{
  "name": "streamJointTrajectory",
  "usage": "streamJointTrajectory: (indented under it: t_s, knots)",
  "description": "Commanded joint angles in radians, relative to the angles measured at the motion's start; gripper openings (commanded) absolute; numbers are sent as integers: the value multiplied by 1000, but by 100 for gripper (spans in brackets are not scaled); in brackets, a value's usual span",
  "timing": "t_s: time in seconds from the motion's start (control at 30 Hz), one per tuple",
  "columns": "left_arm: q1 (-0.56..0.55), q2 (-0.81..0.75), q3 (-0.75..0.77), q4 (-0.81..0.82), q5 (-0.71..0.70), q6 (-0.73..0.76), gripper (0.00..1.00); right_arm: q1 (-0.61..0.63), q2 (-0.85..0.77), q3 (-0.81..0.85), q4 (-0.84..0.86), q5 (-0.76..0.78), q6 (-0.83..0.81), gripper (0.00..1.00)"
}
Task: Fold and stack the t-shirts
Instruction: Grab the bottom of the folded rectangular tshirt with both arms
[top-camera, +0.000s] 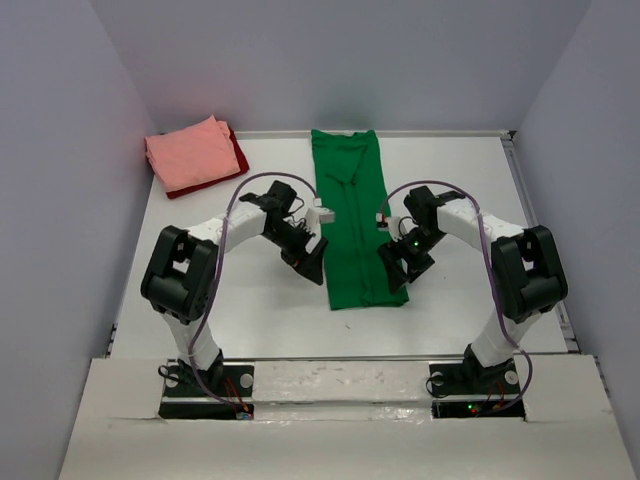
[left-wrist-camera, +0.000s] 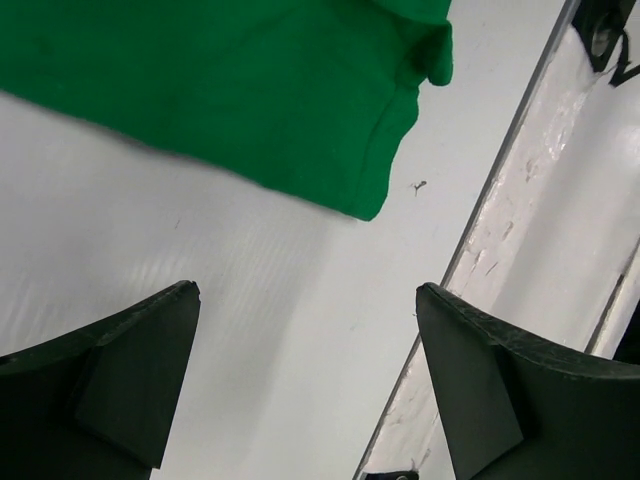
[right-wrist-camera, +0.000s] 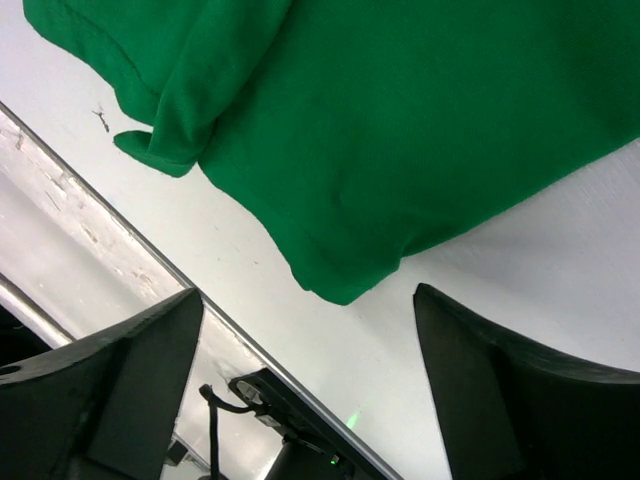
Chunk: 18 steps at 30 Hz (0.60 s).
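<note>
green t-shirt (top-camera: 352, 225): lies flat mid-surface, already narrowed to a long strip. long axis runs from its hem, nearest the arm bases, to its collar at the far end.

left pincer (top-camera: 308, 258): just off the strip's left edge, toward the hem end. jaws spread wide, nothing between them. its wrist view shows bare surface (top-camera: 250, 300) in the gap and the strip's hem corner ahead.

right pincer (top-camera: 402, 262): at the strip's right edge, about level with the left one; from above it seems to overlap the cloth edge. jaws wide apart, holding nothing. its wrist view shows a hem corner ahead, with a small folded lip of cloth beside it.

judgement: both arms flank the hem end about equally, one per side. the coming move likely turns on each pincer reaching its own hem corner, then carrying the hem along the long axis toward the collar.

pink t-shirt (top-camera: 190, 150): folded, well left of the strip's collar end, resting on the dark red t-shirt (top-camera: 240, 160), of which only an edge shows.

containers: no bin or tray seen.
</note>
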<state>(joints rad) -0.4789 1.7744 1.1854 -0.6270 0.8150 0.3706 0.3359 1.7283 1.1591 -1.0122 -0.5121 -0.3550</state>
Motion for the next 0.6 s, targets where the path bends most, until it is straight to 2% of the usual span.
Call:
streamJointTrajectory:
  t_s: [0.0,0.1,0.3,0.4,0.57]
  knots:
    - [127,-87,-53,-27,144,40,99,3,-58,25,11,14,5,96]
    - [161,-60,-55,-85,205,119,99,3,-73,24,12,24,13,98]
    - [146,-15,-40,-96,251,134,99,3,-70,2,17,29,19,99]
    - [114,-4,-47,-92,259,140,99,3,-58,-4,17,9,22,99]
    - [39,26,-27,-100,259,148,91,3,-16,1,24,-22,25,99]
